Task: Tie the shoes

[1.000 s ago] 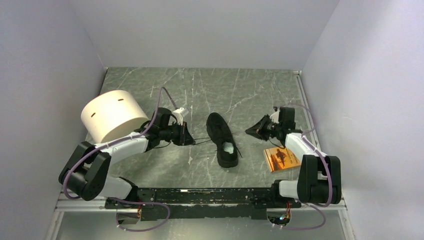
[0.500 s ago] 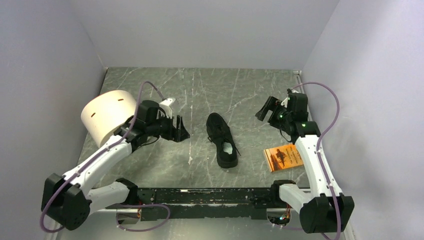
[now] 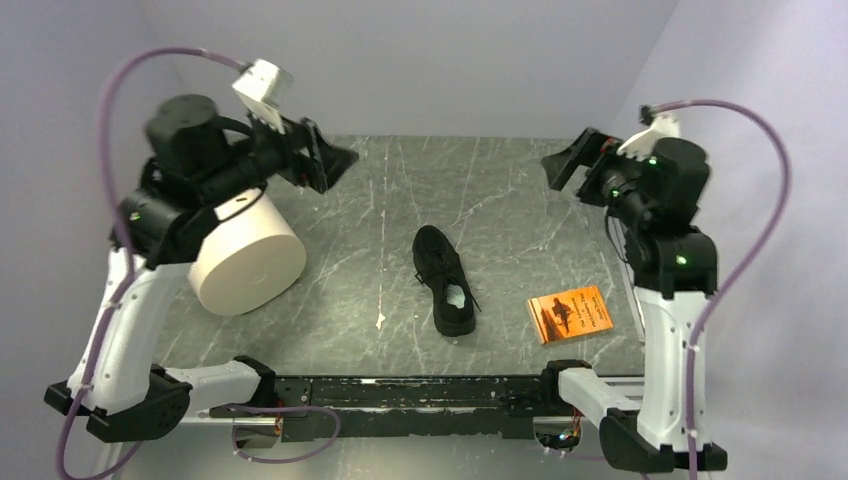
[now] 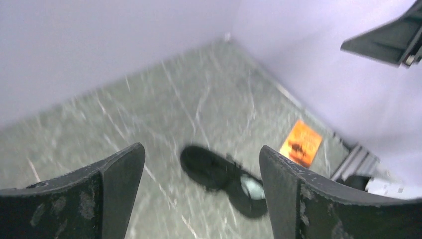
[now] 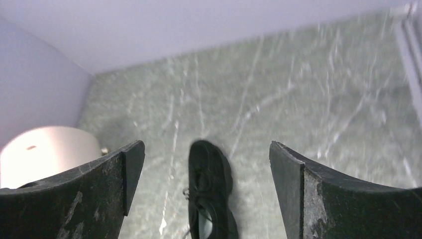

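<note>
One black shoe (image 3: pixel 444 278) with a pale insole lies mid-table, toe pointing away, thin laces gathered over its tongue and trailing a little at its sides. It shows blurred in the left wrist view (image 4: pixel 219 175) and in the right wrist view (image 5: pixel 211 189). My left gripper (image 3: pixel 325 161) is raised high at the back left, open and empty, far from the shoe. High at the back right, my right gripper (image 3: pixel 568 160) is likewise open and holds nothing. Both wrist views look down on the shoe between wide-apart fingers (image 4: pixel 114 184) (image 5: pixel 293 184).
A large cream cylinder (image 3: pixel 245 258) stands at the left of the table, under the left arm. An orange booklet (image 3: pixel 570 313) lies right of the shoe. Pale walls close the table on three sides; a black rail (image 3: pixel 420 392) runs along the near edge.
My left gripper let go of the laces; both grippers opened wide and rose high, away from the shoe toward the back corners. The shoe has stayed where it was.
</note>
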Available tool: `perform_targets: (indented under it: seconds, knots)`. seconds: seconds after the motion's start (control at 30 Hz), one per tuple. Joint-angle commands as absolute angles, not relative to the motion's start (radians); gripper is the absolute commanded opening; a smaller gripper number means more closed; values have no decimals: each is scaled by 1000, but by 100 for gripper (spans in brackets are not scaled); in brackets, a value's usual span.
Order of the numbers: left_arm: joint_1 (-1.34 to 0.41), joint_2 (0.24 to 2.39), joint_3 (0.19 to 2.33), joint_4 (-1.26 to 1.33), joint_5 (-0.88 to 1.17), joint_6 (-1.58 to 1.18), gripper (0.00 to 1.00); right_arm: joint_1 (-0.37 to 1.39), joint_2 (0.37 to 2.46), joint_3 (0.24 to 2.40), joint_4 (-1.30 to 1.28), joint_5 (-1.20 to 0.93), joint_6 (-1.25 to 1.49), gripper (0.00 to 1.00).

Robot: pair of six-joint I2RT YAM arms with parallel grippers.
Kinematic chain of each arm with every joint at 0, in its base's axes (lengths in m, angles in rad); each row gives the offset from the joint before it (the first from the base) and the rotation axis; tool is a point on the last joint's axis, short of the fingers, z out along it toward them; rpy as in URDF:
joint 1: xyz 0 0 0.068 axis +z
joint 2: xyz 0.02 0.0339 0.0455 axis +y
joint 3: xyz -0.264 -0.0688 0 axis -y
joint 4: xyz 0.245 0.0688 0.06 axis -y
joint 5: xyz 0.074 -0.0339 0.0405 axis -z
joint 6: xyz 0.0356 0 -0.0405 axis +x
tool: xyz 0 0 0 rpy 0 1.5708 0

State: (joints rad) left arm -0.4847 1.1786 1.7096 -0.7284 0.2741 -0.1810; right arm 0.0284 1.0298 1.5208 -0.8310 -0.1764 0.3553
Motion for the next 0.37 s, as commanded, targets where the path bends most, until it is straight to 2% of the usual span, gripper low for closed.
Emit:
perform_targets:
  seconds: [0.0, 0.17, 0.33]
  knots:
    - [-479, 1182, 1955, -816, 226, -143, 90, 32, 985, 1700, -847, -185, 317, 100]
    - [-479, 1125, 1970, -749, 224, -186, 94, 30, 954, 1788, -844, -161, 314, 100]
    - [-479, 1071, 1899, -675, 247, -211, 93, 31, 915, 1739, -822, -128, 331, 100]
